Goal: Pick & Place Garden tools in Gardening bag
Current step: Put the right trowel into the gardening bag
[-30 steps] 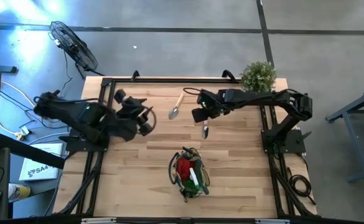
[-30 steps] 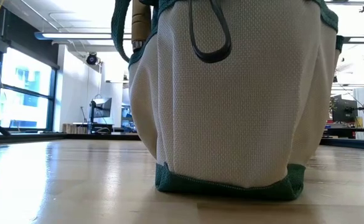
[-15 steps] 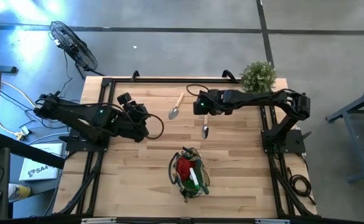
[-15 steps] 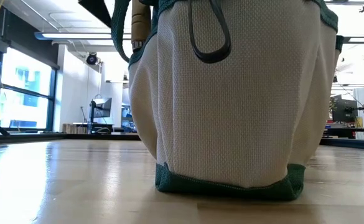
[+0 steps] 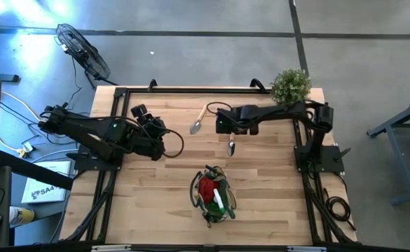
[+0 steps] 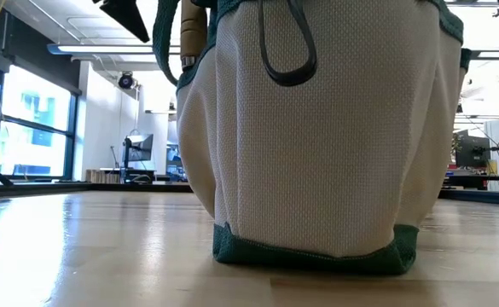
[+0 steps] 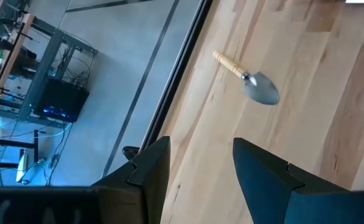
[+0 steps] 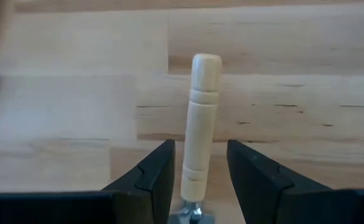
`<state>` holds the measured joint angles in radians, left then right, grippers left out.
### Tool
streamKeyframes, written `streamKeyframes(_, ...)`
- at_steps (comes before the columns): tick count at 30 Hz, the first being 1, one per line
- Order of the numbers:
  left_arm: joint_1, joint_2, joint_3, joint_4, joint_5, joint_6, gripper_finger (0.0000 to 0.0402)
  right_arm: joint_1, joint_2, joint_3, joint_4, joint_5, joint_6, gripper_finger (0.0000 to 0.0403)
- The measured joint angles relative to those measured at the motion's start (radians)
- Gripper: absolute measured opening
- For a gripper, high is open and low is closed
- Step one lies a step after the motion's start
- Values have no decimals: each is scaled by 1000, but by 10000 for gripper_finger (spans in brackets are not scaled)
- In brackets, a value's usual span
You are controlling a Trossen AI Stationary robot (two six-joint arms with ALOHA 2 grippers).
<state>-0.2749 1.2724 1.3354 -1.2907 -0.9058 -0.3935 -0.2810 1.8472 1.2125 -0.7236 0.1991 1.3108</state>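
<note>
The gardening bag [image 5: 213, 193] stands near the table's front edge with a red piece and other tools in it; it fills the low view [image 6: 317, 136]. A trowel [image 5: 198, 121] with a pale handle lies on the far middle of the table, also seen in the left wrist view [image 7: 251, 79]. A smaller trowel [image 5: 231, 145] lies to its right. My right gripper [image 8: 198, 147] hangs open over that trowel's wooden handle [image 8: 200, 124], one finger on each side, with a gap showing. My left gripper [image 7: 200, 142] is open and empty above the table's left part [image 5: 159, 131].
A bushy green plant [image 5: 290, 85] stands at the far right corner. Black frame rails [image 5: 190, 89] run along the table's edges. Bare wood lies between the trowels and the bag. A fan [image 5: 85, 52] stands off the table at the far left.
My right gripper has come down over the smaller trowel's handle, rolling as it sank. My left gripper has sunk a little and turned, then kept still. The trowels and the bag have not moved.
</note>
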Motion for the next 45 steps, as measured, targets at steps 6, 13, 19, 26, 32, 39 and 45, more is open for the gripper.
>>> streamKeyframes(6,0,0,-28,6,-1,-5,168,-12,56,0,-4,3,1,137)
streamKeyframes(13,0,0,-83,39,3,-8,168,-26,107,3,12,-6,2,137)
streamKeyframes(19,0,0,-90,61,3,-4,168,-28,117,4,10,-7,-33,124)
streamKeyframes(26,0,0,-90,92,3,4,168,-35,119,2,7,10,-172,56)
streamKeyframes(32,0,0,-90,126,4,4,168,-33,111,2,11,35,-305,56)
streamKeyframes(39,0,0,-90,194,25,4,168,-9,-36,-5,5,26,-507,56)
streamKeyframes(45,0,1,-90,254,25,3,168,96,-344,-4,-27,13,-634,56)
